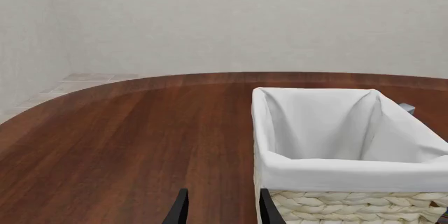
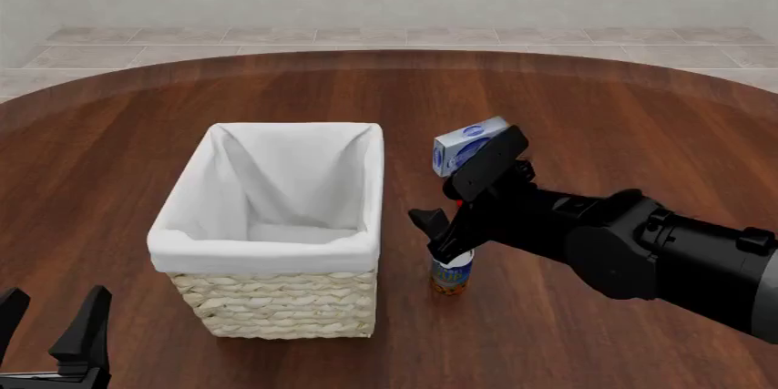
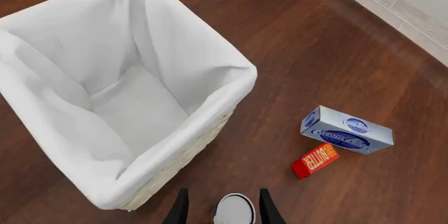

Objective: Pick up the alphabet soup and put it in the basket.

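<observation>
The alphabet soup [image 2: 451,277] stands upright on the table just right of the basket [image 2: 277,312]; its blue label and orange-red bottom band show. My right gripper [image 2: 445,245] has come down over its top. In the right wrist view the silver lid of the alphabet soup [image 3: 233,209] sits between the two fingers of the right gripper [image 3: 222,211], with a narrow gap on each side, so the gripper is open. The basket's white lining [image 3: 123,103] is empty. My left gripper [image 2: 49,321] is open near the table's front left, close to the basket [image 1: 350,203].
A blue-white box [image 2: 468,145] lies behind the right arm, beyond the can. A small red-orange box [image 3: 315,160] lies next to the blue-white box [image 3: 347,136]. The brown round table [image 2: 146,134] ends at a tiled floor and a pale wall.
</observation>
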You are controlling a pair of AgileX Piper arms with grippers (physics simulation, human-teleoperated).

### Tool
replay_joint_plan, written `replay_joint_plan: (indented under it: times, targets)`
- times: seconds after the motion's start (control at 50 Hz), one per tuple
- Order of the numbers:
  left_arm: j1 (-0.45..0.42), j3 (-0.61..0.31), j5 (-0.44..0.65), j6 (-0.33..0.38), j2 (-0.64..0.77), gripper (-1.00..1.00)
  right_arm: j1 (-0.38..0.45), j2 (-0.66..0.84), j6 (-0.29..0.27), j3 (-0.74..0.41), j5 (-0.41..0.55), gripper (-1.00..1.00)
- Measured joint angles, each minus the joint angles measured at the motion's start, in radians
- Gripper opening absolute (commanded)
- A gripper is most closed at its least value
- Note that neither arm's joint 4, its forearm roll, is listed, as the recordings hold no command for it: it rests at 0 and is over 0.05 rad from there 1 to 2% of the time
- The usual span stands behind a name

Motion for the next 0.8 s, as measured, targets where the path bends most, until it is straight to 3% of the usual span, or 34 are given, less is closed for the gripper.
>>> replay_joint_plan:
  times: [0.3,0.8]
  targets:
    - [-0.002,0.0,-0.005,0.004,0.01,1.0,-0.008,0.041,0.019,0.019,-0.029,1.0]
    - [-0.002,0.0,-0.009,0.005,0.018,1.0,-0.045,0.063,0.003,0.041,-0.05,1.0]
